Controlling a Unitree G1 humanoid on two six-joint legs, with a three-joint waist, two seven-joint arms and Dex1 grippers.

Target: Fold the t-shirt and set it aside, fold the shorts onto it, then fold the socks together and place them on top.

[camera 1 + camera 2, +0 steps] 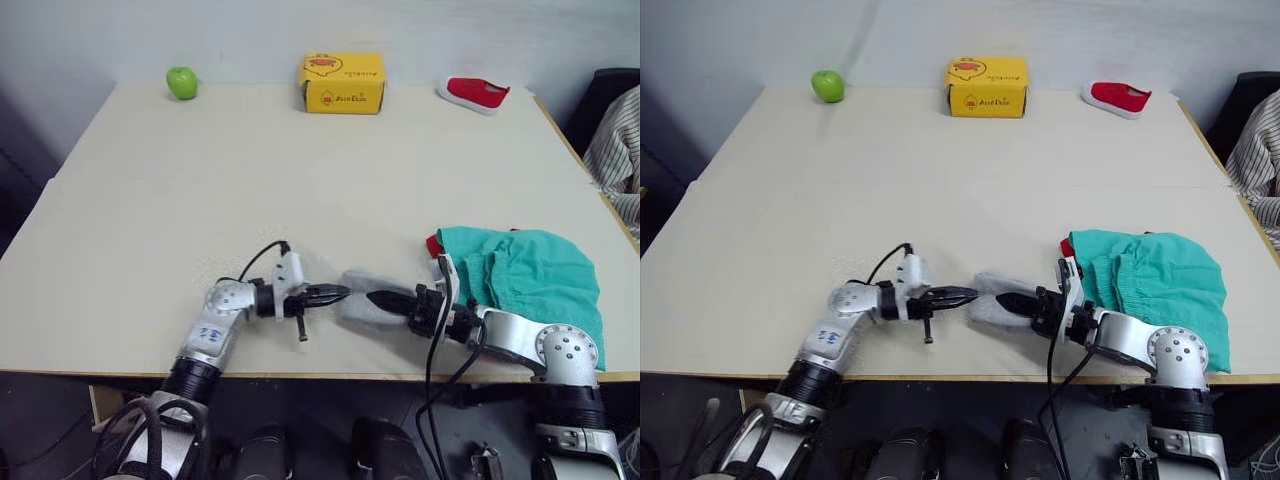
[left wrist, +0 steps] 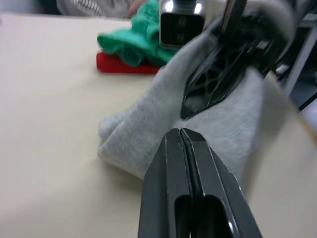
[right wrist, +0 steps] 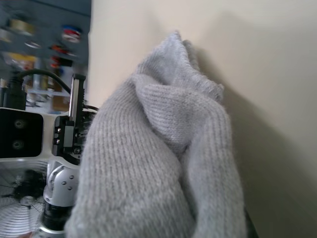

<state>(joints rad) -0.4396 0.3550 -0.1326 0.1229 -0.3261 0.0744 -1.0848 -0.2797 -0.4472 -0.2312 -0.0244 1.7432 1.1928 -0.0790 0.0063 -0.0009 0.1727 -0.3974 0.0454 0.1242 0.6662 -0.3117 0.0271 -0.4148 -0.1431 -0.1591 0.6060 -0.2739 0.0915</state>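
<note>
Near the front edge of the table [image 1: 150,200], on the left side, the left gripper [image 1: 335,294] has its two black fingers pressed tight together, with nothing between them. Its tip points at the socks [image 1: 362,305] and sits just beside them.

The socks are a soft, fuzzy, light grey bundle, partly doubled over and lumpy. One end hangs just above the table. The other end is draped over the right gripper [image 1: 385,299], which seems to pinch the cloth and lift it a little.

Further right, the teal-green shorts [image 1: 530,275] lie in a loose, wrinkly heap. A thin strip of the red t-shirt [image 1: 434,245] peeks out from under them.

I think the socks could slip free, because only the right gripper is pinching them. They could also come unfolded on the way to the pile. The pile is close to the table edge and looks bumpy, so the socks might roll off its top.
</note>
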